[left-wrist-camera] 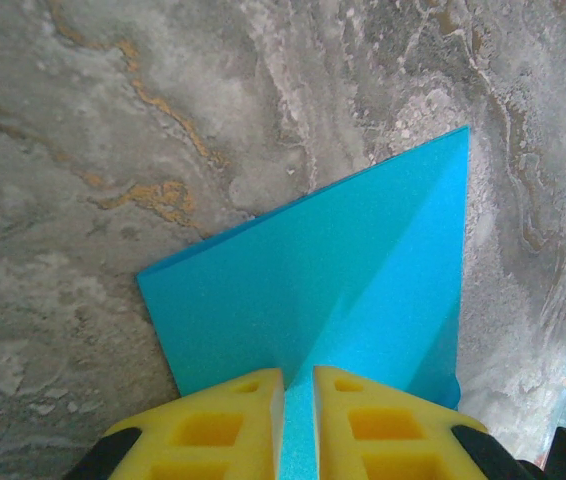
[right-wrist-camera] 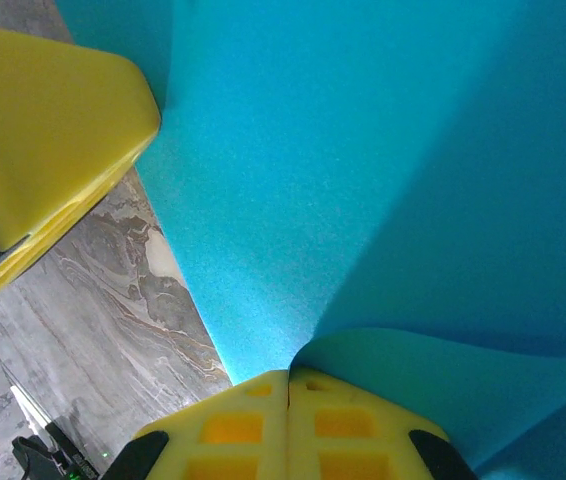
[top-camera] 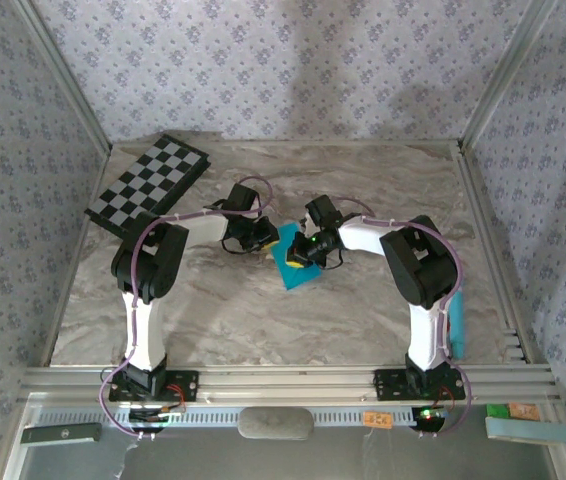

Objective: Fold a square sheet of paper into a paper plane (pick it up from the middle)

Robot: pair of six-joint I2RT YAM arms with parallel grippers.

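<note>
The square sheet of paper point(top-camera: 294, 266) is bright turquoise and lies partly lifted and bent at the middle of the marble table, between both arms. My left gripper point(top-camera: 263, 240) reaches in from the left. In the left wrist view its yellow fingers point(left-wrist-camera: 225, 418) stand a narrow slit apart, with the paper point(left-wrist-camera: 353, 270) running up into the slit along a crease. My right gripper point(top-camera: 305, 250) comes from the right. Its fingertips point(right-wrist-camera: 263, 400) are pressed together on a curled flap of the sheet point(right-wrist-camera: 363, 170). One left finger point(right-wrist-camera: 48, 125) shows beside the paper there.
A black-and-white checkerboard point(top-camera: 148, 188) lies at the back left. A long pale teal bar point(top-camera: 457, 325) rests by the right rail. Aluminium frame rails point(top-camera: 293, 382) bound the table, with patterned walls behind. Bare marble point(top-camera: 263, 330) lies in front of the paper.
</note>
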